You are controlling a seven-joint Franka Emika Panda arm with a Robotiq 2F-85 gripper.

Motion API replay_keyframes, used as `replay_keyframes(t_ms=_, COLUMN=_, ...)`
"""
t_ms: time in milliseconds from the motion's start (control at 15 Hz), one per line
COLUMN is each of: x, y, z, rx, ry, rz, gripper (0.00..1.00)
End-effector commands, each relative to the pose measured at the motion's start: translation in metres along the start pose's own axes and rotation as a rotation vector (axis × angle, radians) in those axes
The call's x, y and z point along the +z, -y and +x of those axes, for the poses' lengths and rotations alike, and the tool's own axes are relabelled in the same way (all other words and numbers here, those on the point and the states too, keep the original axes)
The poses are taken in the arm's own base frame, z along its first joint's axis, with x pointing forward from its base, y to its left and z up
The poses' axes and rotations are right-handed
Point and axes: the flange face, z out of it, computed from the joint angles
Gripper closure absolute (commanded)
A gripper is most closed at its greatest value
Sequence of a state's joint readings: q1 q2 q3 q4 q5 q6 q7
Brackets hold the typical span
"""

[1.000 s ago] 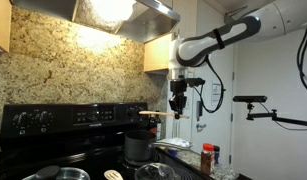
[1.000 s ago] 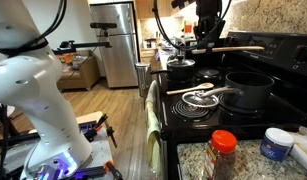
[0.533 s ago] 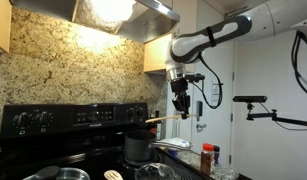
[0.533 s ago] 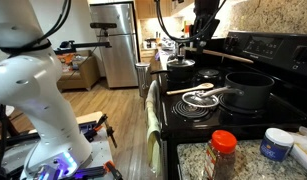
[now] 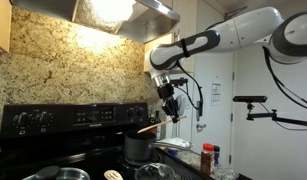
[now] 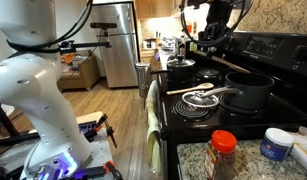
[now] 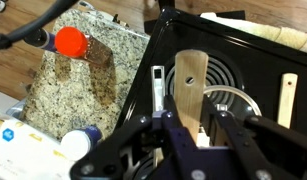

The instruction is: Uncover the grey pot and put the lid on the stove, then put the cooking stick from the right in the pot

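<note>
Gripping the cooking stick (image 5: 148,128) by its upper end, the gripper (image 5: 170,106) is clenched on it above the stove (image 5: 63,118). The stick slants down to just over the rim of the grey pot (image 5: 139,150); contact cannot be told. The pot stands near the cooktop's back edge, toward the corner beside the granite counter (image 7: 83,85). In the wrist view the stick's handle end lies over a coil burner (image 7: 231,95).

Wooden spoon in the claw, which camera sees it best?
The wrist view: the wooden spoon shows big in the claw. In an exterior view the spoon is a small tilted sliver; the other exterior view shows it too.
</note>
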State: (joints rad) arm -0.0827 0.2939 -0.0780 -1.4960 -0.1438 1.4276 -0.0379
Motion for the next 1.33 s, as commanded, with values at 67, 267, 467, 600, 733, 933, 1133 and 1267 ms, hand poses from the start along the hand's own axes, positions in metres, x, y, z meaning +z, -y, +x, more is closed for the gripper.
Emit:
replay_keyframes(t_ms=67, x=0.005, y=-0.006, z=0.032, rx=-0.014, ry=0.08, rz=-0.048, gripper=0.88)
replay_keyframes(t_ms=267, x=0.012, y=-0.006, z=0.05, rx=-0.057, ry=0.089, rz=-0.051, gripper=0.88)
replay_keyframes(t_ms=467, x=0.017, y=-0.004, z=0.069, rx=-0.111, ry=0.077, rz=-0.059, gripper=0.88)
replay_keyframes(t_ms=600, x=0.019, y=-0.002, z=0.078, rx=-0.133, ry=0.08, rz=-0.064, gripper=0.88)
replay_keyframes(t_ms=733, x=0.023, y=-0.001, z=0.086, rx=-0.148, ry=0.087, rz=-0.073, gripper=0.88)
replay_keyframes(t_ms=933, x=0.031, y=0.0, z=0.093, rx=-0.167, ry=0.137, rz=-0.085, gripper=0.88)
replay_keyframes(t_ms=1133, x=0.038, y=0.002, z=0.095, rx=-0.188, ry=0.197, rz=-0.09, gripper=0.88)
replay_keyframes(t_ms=1267, x=0.038, y=0.004, z=0.098, rx=-0.219, ry=0.196, rz=-0.094, gripper=0.88)
